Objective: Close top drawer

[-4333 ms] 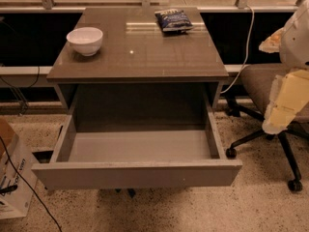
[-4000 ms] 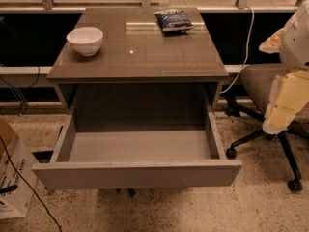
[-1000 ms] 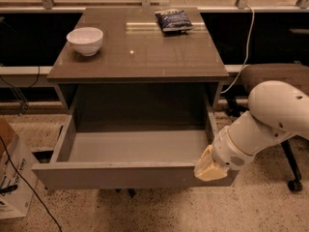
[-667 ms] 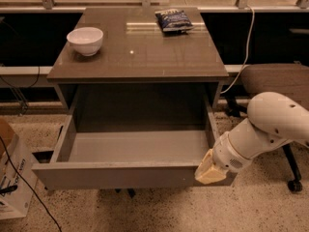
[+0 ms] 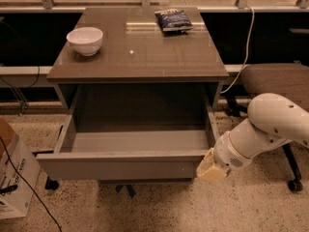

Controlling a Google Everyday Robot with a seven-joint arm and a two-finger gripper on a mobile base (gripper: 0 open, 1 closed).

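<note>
The top drawer (image 5: 120, 167) of the grey-brown cabinet stands pulled out toward the camera. Its lighter grey inside (image 5: 140, 140) is bare. The flat front panel runs across the lower middle of the view. My gripper (image 5: 211, 166), the tan end of the white arm (image 5: 270, 124), comes in from the right. It sits against the right end of the drawer's front panel. The two lower drawer fronts are hidden behind the open drawer.
A white bowl (image 5: 85, 40) and a dark snack bag (image 5: 174, 20) lie on the cabinet top (image 5: 140, 57). An office chair (image 5: 277, 81) stands at the right behind my arm. A cardboard box (image 5: 12, 178) and cables are on the floor at the left.
My arm swung down from the far right to the drawer's front right corner. Since half a second ago the drawer has slid a little way back into the cabinet.
</note>
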